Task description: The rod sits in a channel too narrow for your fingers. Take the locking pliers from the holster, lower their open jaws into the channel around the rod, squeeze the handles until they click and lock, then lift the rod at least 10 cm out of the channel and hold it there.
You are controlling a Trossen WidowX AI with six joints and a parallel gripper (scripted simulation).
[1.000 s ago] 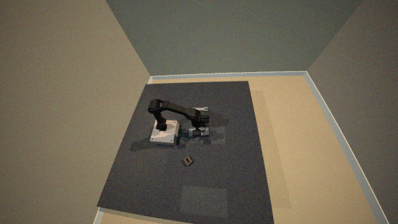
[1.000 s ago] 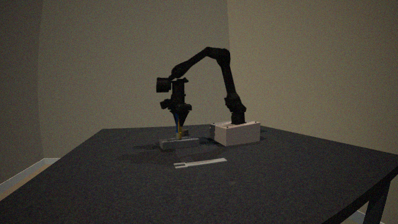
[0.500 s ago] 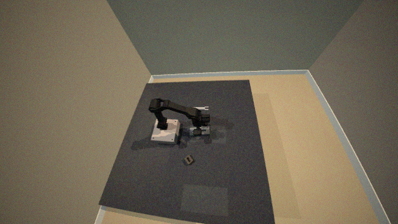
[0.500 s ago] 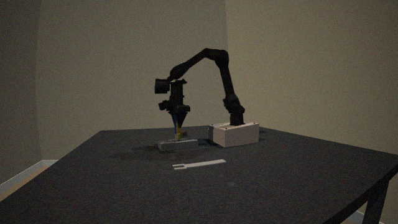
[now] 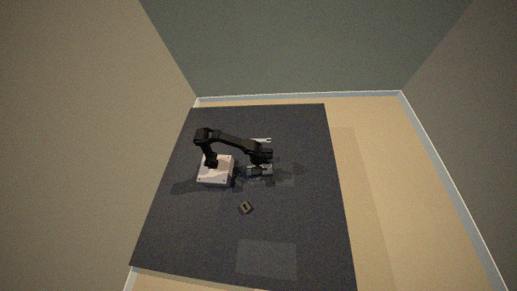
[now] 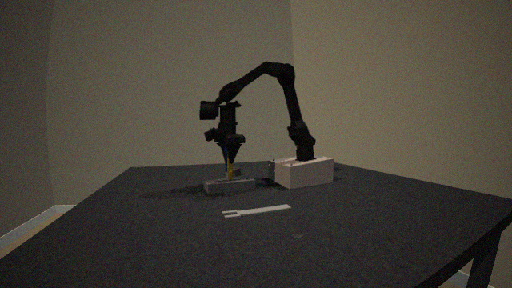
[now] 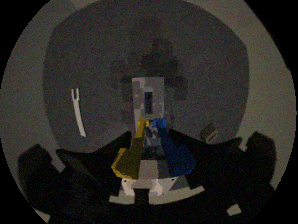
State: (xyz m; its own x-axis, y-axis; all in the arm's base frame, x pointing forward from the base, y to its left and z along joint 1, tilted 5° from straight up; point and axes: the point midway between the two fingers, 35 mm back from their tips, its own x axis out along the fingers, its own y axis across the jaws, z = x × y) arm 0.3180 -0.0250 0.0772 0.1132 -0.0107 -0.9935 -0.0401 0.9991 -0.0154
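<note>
The pliers (image 6: pixel 230 170) (image 7: pixel 131 161), with one yellow and one blue handle, stand jaws down between my fingers. My gripper (image 5: pixel 256 171) (image 6: pixel 231 160) (image 7: pixel 149 132) points down and is shut on the handles, with the fingers still well apart. The grey channel block (image 5: pixel 269 170) (image 6: pixel 240 186) (image 7: pixel 158 90) is directly below, a dark slot in its top. The pliers' lower end is at the block's top; whether the jaws are inside the channel or around the rod cannot be told. I cannot make out the rod. The small brown holster (image 5: pixel 241 207) (image 7: pixel 207 132) shows a dark slot and no pliers.
A pale flat forked piece (image 5: pixel 260 140) (image 6: pixel 260 210) (image 7: pixel 78 116) lies on the dark table, on the far side of the block from the holster. My white base box (image 5: pixel 214 175) (image 6: pixel 308 174) stands beside the block. A lighter rectangle (image 5: pixel 266 260) shows on the tabletop beyond the holster.
</note>
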